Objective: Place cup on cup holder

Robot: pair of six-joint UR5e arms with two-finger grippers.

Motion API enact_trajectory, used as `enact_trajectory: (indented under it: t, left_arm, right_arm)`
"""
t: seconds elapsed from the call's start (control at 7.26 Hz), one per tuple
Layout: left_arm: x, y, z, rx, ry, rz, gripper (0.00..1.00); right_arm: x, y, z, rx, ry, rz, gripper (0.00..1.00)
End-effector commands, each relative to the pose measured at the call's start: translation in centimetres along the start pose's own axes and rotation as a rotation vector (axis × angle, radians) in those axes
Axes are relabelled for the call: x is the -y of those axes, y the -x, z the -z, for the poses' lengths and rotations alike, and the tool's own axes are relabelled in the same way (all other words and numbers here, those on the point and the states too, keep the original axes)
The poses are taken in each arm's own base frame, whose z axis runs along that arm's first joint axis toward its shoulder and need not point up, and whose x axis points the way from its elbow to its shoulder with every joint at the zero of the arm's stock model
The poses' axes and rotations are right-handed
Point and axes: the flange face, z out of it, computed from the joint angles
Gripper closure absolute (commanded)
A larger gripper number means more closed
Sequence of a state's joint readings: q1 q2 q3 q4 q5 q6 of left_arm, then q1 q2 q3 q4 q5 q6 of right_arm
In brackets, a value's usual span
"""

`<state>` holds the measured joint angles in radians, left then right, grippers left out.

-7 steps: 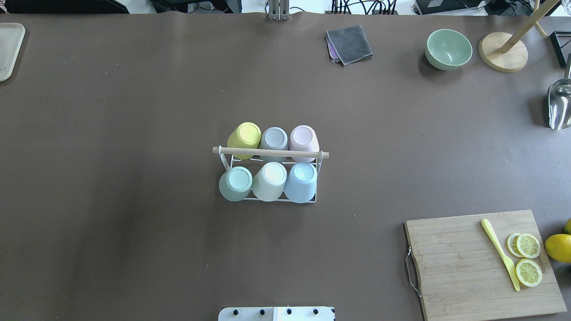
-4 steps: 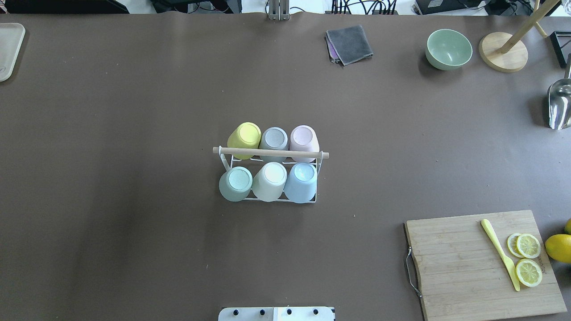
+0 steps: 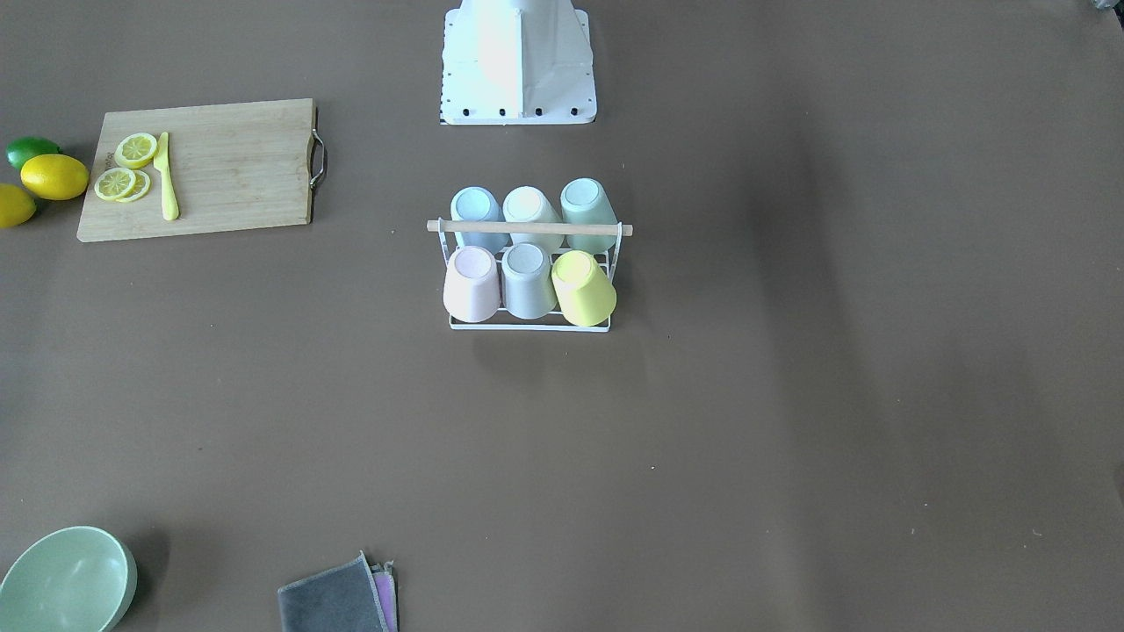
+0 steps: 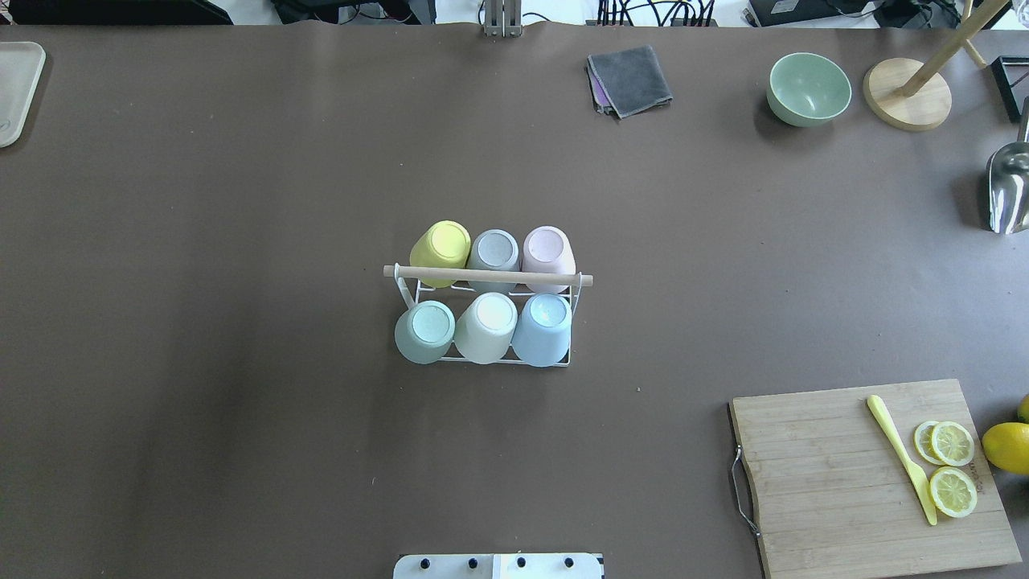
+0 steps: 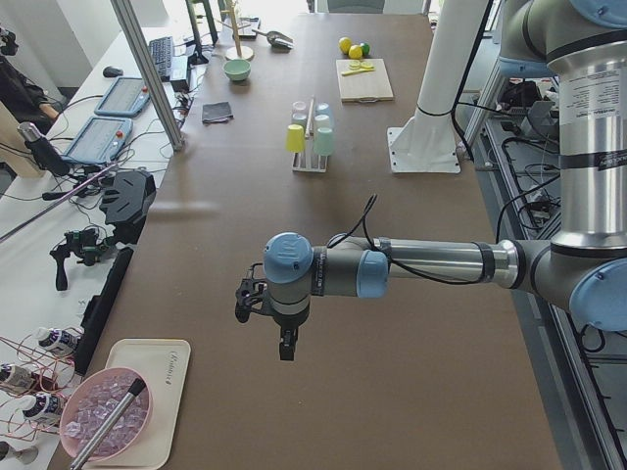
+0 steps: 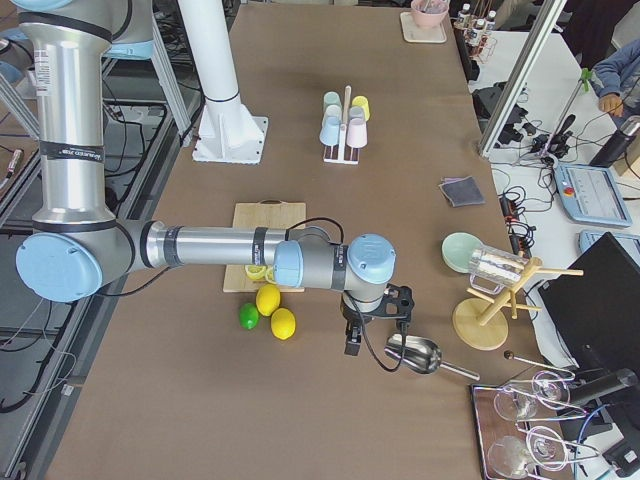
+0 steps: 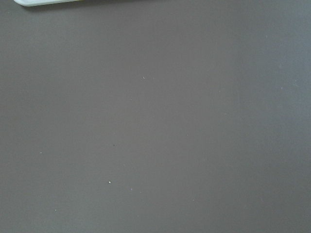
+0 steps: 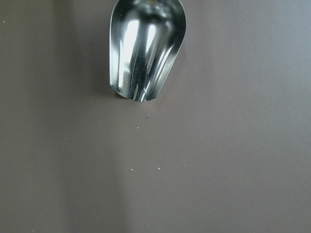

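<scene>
The cup holder (image 4: pixel 488 276) stands mid-table, a white wire rack with a wooden rod across its top, also seen from the front (image 3: pixel 527 227). Several upside-down cups fill it in two rows, among them a yellow cup (image 4: pixel 440 245), a pink cup (image 4: pixel 548 249) and a blue cup (image 4: pixel 543 326). My left gripper (image 5: pixel 284 348) hangs over bare table far off to the rack's left, near a tray. My right gripper (image 6: pixel 350 345) hangs far to the right beside a metal scoop. I cannot tell whether either is open or shut. Neither wrist view shows fingers.
A cutting board (image 4: pixel 836 474) with lemon slices and a yellow knife lies nearer me on the right, lemons (image 4: pixel 1006 446) beside it. A green bowl (image 4: pixel 808 87), a folded cloth (image 4: pixel 631 79), a wooden stand (image 4: pixel 907 95) and the scoop (image 8: pixel 146 48) sit farther from me on the right. A tray (image 4: pixel 16 88) is far left.
</scene>
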<state>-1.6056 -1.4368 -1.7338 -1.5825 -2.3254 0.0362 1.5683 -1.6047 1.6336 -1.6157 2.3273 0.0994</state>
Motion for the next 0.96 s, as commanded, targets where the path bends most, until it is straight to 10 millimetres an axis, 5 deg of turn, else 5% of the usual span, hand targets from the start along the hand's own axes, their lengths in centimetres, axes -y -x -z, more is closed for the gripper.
enact_trajectory:
  t: [0.0, 0.83]
  left_arm:
    - [0.27, -0.19, 0.06, 0.001, -0.001, -0.005, 0.02]
    - [0.47, -0.28, 0.19, 0.005, -0.007, -0.021, 0.02]
  right_arm:
    - [0.16, 0.18, 0.17, 0.006, -0.005, 0.005, 0.00]
    - [-0.12, -0.18, 0.05, 0.005, -0.003, 0.000, 0.00]
